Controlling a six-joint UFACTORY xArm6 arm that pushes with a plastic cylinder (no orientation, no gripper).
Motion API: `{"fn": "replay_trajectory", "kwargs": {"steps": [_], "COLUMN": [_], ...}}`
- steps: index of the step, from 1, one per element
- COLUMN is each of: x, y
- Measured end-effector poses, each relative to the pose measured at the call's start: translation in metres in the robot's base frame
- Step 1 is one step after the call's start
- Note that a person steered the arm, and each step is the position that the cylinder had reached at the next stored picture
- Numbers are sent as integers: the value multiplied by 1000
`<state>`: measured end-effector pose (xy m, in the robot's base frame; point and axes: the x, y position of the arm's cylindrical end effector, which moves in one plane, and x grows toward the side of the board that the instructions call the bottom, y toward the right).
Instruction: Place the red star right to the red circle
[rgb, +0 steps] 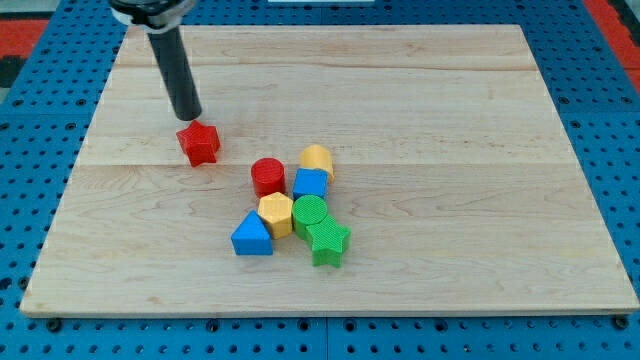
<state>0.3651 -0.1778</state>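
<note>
A pale wooden board (420, 110) lies on a blue perforated surface (40, 120). The dark rod (176, 65) slants down from the view's top left; it has no jaws and grasps nothing, and my tip (189, 119) sits just above the red star-shaped block (199, 142), touching or nearly touching its upper edge. The red star lies to the view's left of the red circular block (268, 176), slightly higher, with a gap between them. The red circle heads a tight cluster: a yellow block (316, 159), a blue cube (311, 184), a yellow hexagonal block (276, 212), a green circular block (311, 212), a blue triangular block (251, 236) and a green star-shaped block (328, 243).
</note>
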Motion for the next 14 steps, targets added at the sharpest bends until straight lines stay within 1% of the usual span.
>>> {"fn": "replay_trajectory", "kwargs": {"steps": [1, 2, 3, 4, 6, 8, 9, 10, 11, 12, 13, 14], "x": [30, 63, 70, 70, 12, 54, 57, 52, 15, 11, 30, 51], "y": [-22, 10, 44, 58, 8, 93, 116, 123, 118, 140, 176, 194]}}
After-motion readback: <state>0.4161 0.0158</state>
